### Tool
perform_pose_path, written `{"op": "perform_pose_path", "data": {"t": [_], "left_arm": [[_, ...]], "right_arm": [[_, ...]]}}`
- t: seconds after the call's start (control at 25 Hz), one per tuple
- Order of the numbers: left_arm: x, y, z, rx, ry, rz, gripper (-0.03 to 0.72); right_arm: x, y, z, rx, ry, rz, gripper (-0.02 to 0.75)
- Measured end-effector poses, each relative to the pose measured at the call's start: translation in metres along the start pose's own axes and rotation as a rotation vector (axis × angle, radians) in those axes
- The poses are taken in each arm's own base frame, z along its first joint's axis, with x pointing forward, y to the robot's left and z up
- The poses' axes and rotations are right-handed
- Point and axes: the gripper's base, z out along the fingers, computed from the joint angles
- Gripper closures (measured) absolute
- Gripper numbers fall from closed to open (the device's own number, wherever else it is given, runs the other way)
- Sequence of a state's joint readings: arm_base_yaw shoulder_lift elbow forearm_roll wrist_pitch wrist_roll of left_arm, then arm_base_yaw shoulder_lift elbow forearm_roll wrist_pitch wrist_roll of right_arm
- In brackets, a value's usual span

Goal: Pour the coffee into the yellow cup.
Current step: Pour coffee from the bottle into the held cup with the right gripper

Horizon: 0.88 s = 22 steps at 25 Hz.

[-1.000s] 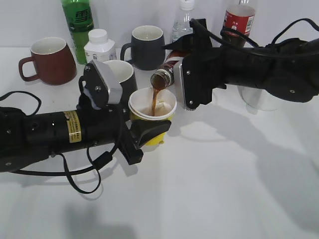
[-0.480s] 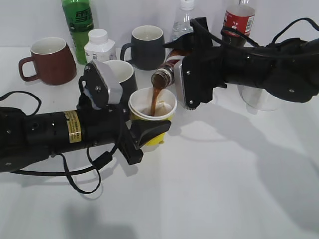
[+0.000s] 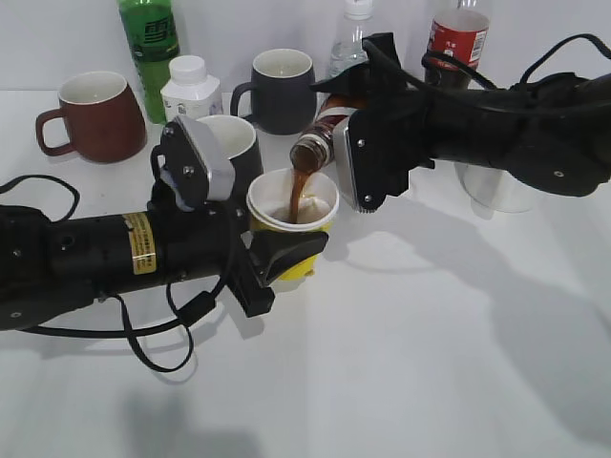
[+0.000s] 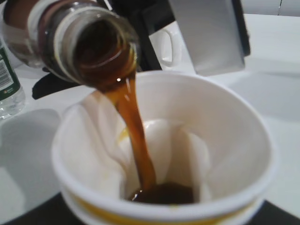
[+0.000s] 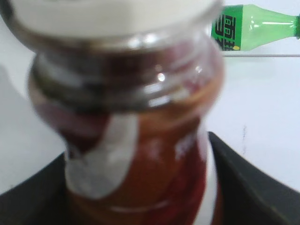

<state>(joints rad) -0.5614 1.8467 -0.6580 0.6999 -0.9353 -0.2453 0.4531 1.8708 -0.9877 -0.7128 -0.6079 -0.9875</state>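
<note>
The right gripper (image 3: 336, 143) clamps the coffee (image 3: 313, 146) — tipped, pouring brown into the yellow cup (image 3: 291, 202). The left gripper (image 3: 277, 250) grips that cup.

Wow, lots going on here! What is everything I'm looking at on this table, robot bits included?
Coffee bottle: one, brown liquid, tilted above the cup, pouring a brown stream.
Yellow cup: one, yellow with white inside, table centre, a little coffee pooled at the bottom.
Red mug: one, dark red, back left.
Dark mugs: two, grey-black; one at back centre, one behind the left arm.
Green bottle: one, back left.
White bottle: one, small, beside the green bottle.
Clear bottle: one, back centre.
Red-label bottle: one, dark, back right.
Table: one, white.
Left gripper: black, holding the cup.
Right gripper: black, clamped on the coffee bottle.
</note>
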Motion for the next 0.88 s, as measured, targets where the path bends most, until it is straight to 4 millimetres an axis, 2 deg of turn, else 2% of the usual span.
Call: {"op": "perform_pose_path", "data": {"t": [0.88], "left_arm": [[-0.0004,-0.0002,0.0000,0.002,-0.004,0.000,0.298]], "right_arm": [[-0.0010,-0.0020,-0.0002,0.019,-0.010,-0.045,0.239]]}}
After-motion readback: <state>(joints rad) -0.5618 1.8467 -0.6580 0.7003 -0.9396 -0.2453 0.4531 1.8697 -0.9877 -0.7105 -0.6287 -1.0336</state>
